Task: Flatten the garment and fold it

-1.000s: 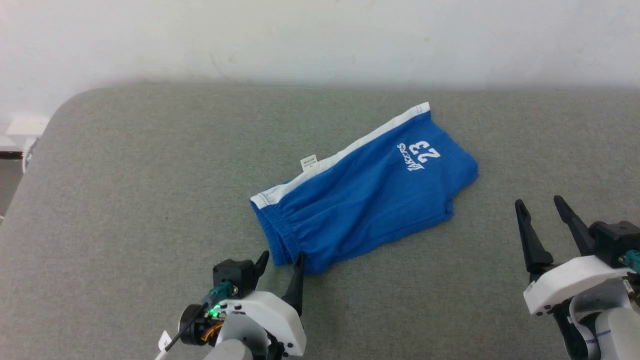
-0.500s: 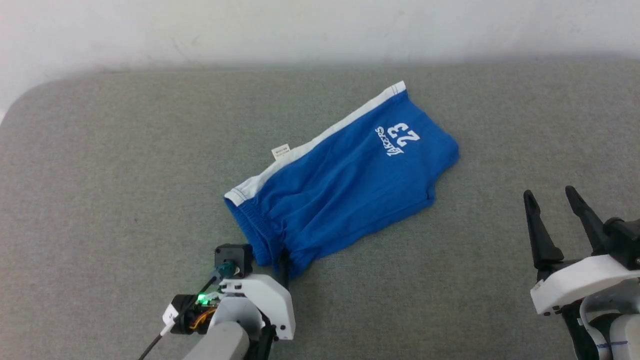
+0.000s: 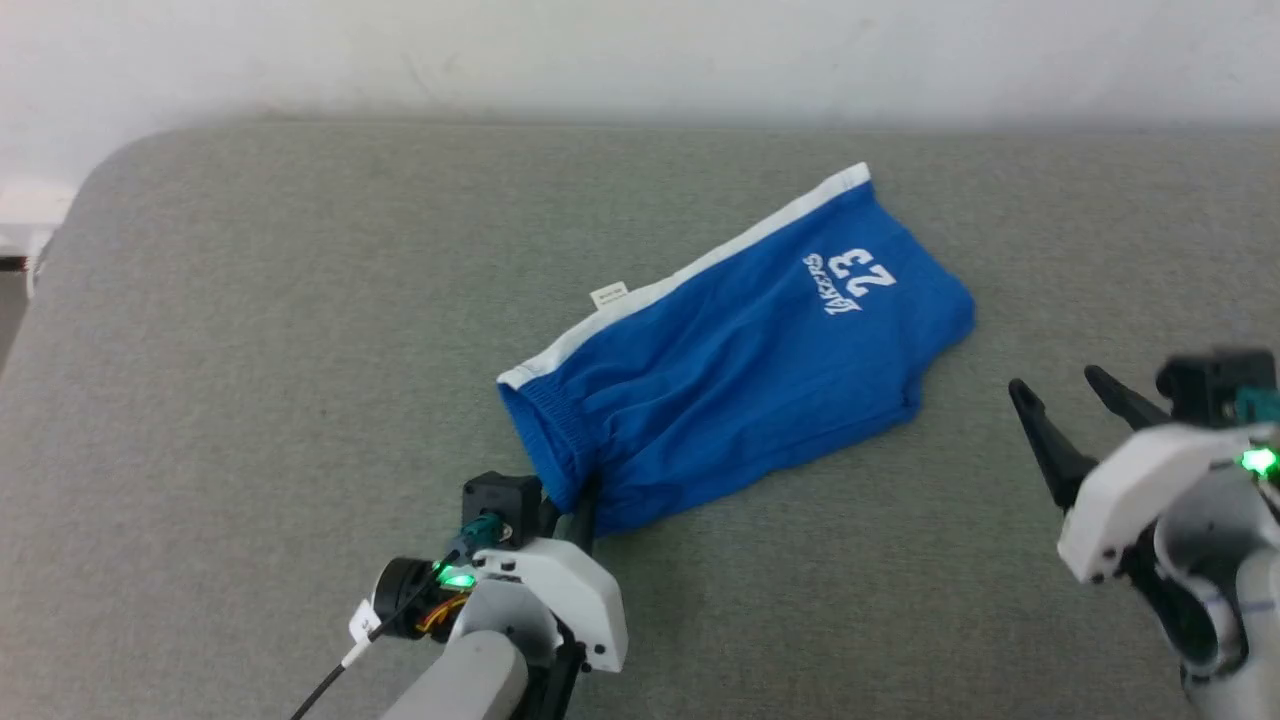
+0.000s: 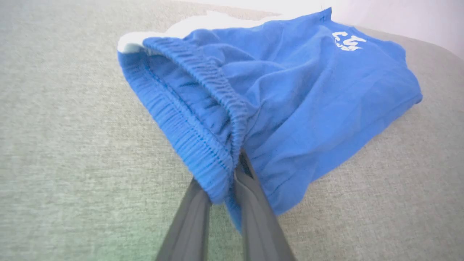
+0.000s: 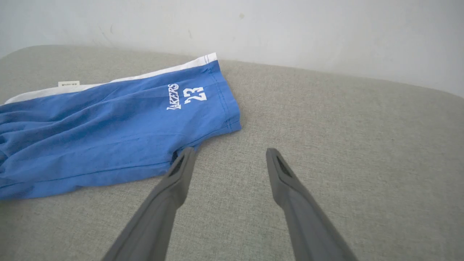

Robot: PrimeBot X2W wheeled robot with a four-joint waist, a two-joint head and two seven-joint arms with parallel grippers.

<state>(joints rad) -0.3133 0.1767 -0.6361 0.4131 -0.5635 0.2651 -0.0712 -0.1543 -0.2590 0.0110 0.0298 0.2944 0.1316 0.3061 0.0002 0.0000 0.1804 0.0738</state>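
**A:** Waistband (image 3: pixel 545 430) corner is being pinched by the left end effector (image 3: pixel 570 500) now. A second ago it was being held spread just beside it, so flattening is getting started, probably.

**B:** Yep. Shorts (image 3: pixel 730 370) are lying bunched and slanted mid-tabletop (image 3: pixel 300 350). Right end effector (image 3: pixel 1052 380) is being held spread, near the hem (image 3: pixel 905 415), not touching. Plenty of bare room is being left all round; the wall (image 3: pixel 640 50) is well behind.

A grey-green, coarsely woven fabric surface (image 3: pixel 250 330) spreads wide, its far left corner rounded. Behind it stands a plain white wall (image 3: pixel 640 50) marked with a few faint scuffs. Past the rounded corner sits a pale white shape (image 3: pixel 28 205), too blurred to identify.
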